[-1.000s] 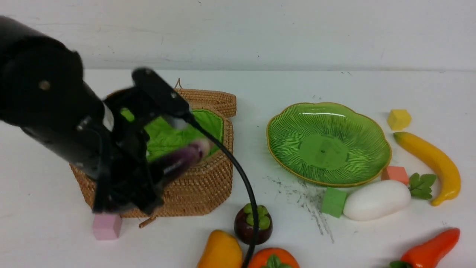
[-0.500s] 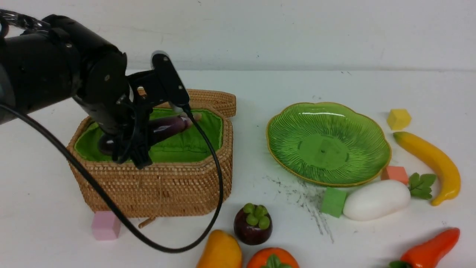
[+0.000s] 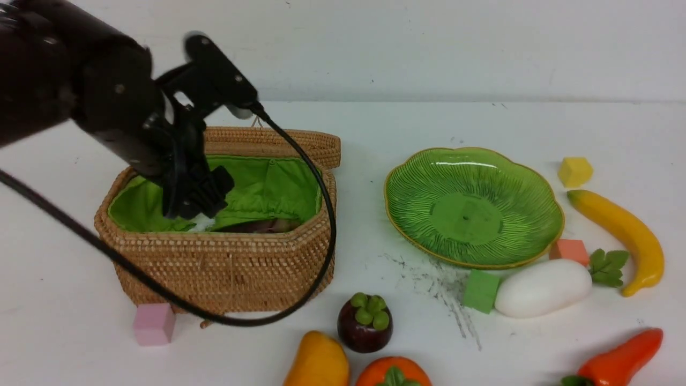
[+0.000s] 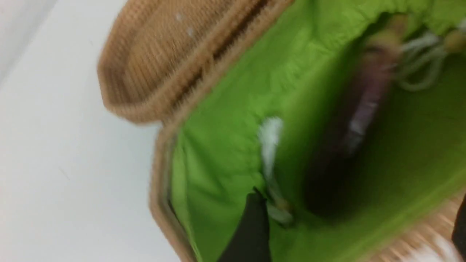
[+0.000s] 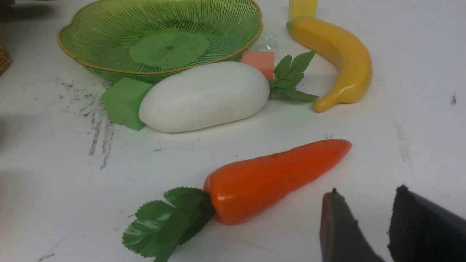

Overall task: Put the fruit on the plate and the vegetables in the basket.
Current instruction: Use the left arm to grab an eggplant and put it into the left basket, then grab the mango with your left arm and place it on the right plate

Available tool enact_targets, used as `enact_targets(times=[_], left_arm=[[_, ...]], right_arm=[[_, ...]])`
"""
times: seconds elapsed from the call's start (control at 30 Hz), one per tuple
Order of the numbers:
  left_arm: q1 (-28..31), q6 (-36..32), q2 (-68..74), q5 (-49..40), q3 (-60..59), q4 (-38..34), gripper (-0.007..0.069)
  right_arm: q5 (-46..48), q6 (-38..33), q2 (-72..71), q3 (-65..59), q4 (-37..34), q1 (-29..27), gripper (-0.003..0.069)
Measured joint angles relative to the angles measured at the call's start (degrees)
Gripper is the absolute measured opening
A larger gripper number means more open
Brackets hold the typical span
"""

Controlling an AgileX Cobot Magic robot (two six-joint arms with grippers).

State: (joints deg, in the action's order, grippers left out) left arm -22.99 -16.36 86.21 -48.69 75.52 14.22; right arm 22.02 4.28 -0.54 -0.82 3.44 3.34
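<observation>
left gripper [image 3: 195,194] hangs over the basket [image 3: 225,268], jaws wide apart, nothing in them; eggplant [image 3: 262,225] lies inside the basket just below that gripper, low on the green lining, mostly hidden by the front wall; left wrist view too blurred for detail; right gripper [image 5: 366,196] shows a narrow gap, empty, low over the table [image 3: 407,123]; carrot [image 5: 276,174] nearest it, radish [image 5: 205,96] beyond the carrot, plate [image 5: 109,40] farther off and bare; banana [image 5: 335,51] off to one side of the radish; mangosteen [image 3: 364,324], mango [image 3: 317,362], persimmon [image 3: 392,374] well apart from both grippers, none plated yet; risks, as judgement: left arm's cable [image 3: 300,300] loops across the basket's front wall and close to the mangosteen, so a quick pull-away could drag the light wicker or roll that round fruit; loose lining and its white drawstring could catch a finger on the way out; radish touches the green cube [image 3: 481,290] and lies just beside the plate rim, so a sloppy grasp may shove either; materials: basket coarse woven wicker, octagonal, soft fabric inside; plate glossy ribbed, scalloped rim, probably hard; toys smooth, rounded or tapered, likely slippery in a narrow pinch; carrot long and conical with fabric-like leaves
</observation>
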Motion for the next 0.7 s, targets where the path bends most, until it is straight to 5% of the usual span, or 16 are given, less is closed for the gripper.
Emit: enact_targets(times=[0.33, 0.53, 0.7], left_arm=[[0.0, 4.3, -13.8, -20.9, -5.6, -34.7, 0.0622], [-0.2, 13.6, -11.3, -7.2, -18.6, -40.1, 0.0614], [-0.2, 14.8, -6.5, -3.2, -19.8, -44.0, 0.0614]], right_arm=[[0.0, 0.0, 0.0, 0.0, 0.0, 0.0, 0.0238], [0.0, 0.0, 0.0, 0.0, 0.0, 0.0, 0.0238], [0.0, 0.0, 0.0, 0.0, 0.0, 0.0, 0.0238]])
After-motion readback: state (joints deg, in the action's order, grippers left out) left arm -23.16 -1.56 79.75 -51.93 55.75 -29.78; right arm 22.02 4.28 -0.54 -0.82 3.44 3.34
